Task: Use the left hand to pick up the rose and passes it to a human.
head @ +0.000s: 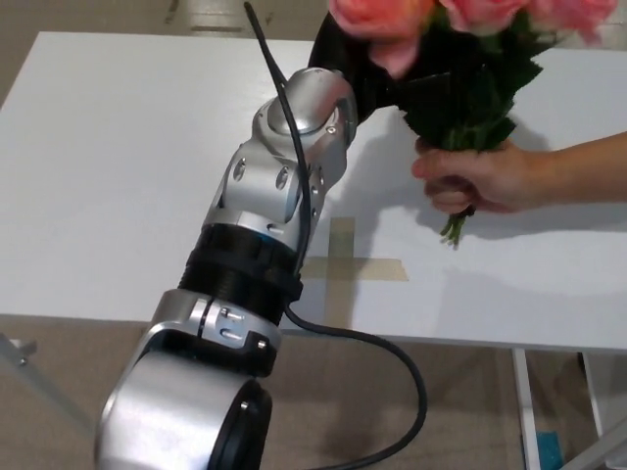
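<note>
The rose is a bunch of pink blooms over dark green leaves, held up above the white table at the top right. A person's hand reaches in from the right and is closed around the stems, whose tips stick out below the fist. My left hand is the black shape at the end of the silver arm, right against the left side of the bunch. The blooms and leaves hide its front, so its hold does not show. My right hand is out of the picture.
A cross of beige tape lies on the table near its front edge, under the wrist. My silver left arm and its black cable fill the middle. A table leg and floor show below.
</note>
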Tool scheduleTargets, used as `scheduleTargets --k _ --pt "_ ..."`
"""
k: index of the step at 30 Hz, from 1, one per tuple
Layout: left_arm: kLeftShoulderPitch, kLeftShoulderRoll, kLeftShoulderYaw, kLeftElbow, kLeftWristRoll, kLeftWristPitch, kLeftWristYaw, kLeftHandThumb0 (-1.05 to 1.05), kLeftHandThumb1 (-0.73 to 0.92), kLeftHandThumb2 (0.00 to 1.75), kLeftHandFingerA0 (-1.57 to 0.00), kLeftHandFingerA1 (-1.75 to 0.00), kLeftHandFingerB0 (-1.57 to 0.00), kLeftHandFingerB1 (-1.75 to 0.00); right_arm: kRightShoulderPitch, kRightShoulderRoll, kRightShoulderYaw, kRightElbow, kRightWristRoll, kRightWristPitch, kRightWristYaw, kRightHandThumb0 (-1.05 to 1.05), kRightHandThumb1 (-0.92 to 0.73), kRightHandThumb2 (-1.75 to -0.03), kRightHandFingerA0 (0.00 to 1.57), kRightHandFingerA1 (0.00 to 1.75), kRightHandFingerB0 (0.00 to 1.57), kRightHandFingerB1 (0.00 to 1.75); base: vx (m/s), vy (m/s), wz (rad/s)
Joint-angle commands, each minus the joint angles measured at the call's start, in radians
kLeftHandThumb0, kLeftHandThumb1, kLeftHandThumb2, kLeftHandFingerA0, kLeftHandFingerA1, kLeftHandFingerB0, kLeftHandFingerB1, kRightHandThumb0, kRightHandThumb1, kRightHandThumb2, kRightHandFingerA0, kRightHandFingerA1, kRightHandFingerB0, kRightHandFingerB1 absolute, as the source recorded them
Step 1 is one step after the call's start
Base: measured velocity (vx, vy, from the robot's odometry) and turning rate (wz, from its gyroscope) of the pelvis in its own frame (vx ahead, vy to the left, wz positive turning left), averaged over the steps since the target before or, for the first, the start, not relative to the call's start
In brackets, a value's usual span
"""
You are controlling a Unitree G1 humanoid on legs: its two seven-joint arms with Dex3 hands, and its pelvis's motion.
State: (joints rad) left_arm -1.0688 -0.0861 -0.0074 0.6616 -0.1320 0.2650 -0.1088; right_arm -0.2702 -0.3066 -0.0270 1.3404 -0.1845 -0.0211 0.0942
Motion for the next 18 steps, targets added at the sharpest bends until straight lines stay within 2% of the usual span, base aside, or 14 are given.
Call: scheduleTargets --k 1,3,4,7,10,14,17,18 --pt "-0.006 0.054 -0.059 -0.009 0.024 0.020 -0.144 -0.75 0.41 0.78 0.00 0.00 0.00 -0.02 0.009 -0.006 -0.002 0.003 0.003 0.007 0.006 -0.41 -0.64 -0.59 0.63 0.44 0.55 0.41 0.00 0.000 0.00" --pt "-0.006 0.058 -0.064 -0.009 0.019 0.020 -0.146 -0.75 0.41 0.78 0.00 0.00 0.00 -0.02 0.009 -0.006 -0.002 0.003 0.003 0.007 0.006 -0.41 -0.64 -0.59 0.63 0.44 0.55 0.41 0.00 0.000 0.00" --pt "-0.020 0.104 -0.101 -0.010 0.047 0.042 -0.190 -0.91 0.47 0.58 0.00 0.00 0.00 -0.05 0.006 -0.006 -0.002 0.003 0.002 0.006 0.008 -0.41 -0.64 -0.60 0.63 0.44 0.55 0.41 0.00 0.000 0.00" --pt "-0.026 0.135 -0.121 -0.001 0.047 0.050 -0.228 -0.91 0.46 0.62 0.00 0.00 0.00 -0.01 0.006 -0.005 -0.002 0.004 0.003 0.008 0.010 -0.42 -0.64 -0.60 0.63 0.44 0.55 0.41 0.00 0.000 0.00" --pt "-0.026 0.161 -0.137 0.000 0.041 0.052 -0.269 -0.86 0.47 0.58 0.00 0.00 0.00 0.00 0.006 -0.006 -0.003 0.004 0.004 0.009 0.012 -0.42 -0.64 -0.60 0.63 0.44 0.56 0.41 0.00 0.000 0.00" --pt "-0.021 0.265 -0.227 0.008 0.109 0.039 -0.371 -0.82 0.47 0.55 0.00 0.00 0.00 0.00 0.006 -0.005 -0.004 0.003 0.005 0.011 0.015 -0.42 -0.64 -0.60 0.63 0.44 0.57 0.42 0.00 0.000 0.00" --pt "-0.022 0.281 -0.243 0.012 0.107 0.035 -0.382 -0.82 0.47 0.55 0.00 0.00 0.00 0.00 0.006 -0.005 -0.004 0.003 0.005 0.011 0.015 -0.42 -0.64 -0.60 0.63 0.44 0.57 0.42 0.00 0.000 0.00" --pt "-0.023 0.320 -0.256 0.020 0.123 0.025 -0.408 -0.83 0.47 0.57 0.00 0.00 0.00 0.00 0.003 -0.006 -0.005 0.003 0.006 0.012 0.016 -0.42 -0.64 -0.60 0.63 0.44 0.57 0.42 0.00 0.000 0.00"
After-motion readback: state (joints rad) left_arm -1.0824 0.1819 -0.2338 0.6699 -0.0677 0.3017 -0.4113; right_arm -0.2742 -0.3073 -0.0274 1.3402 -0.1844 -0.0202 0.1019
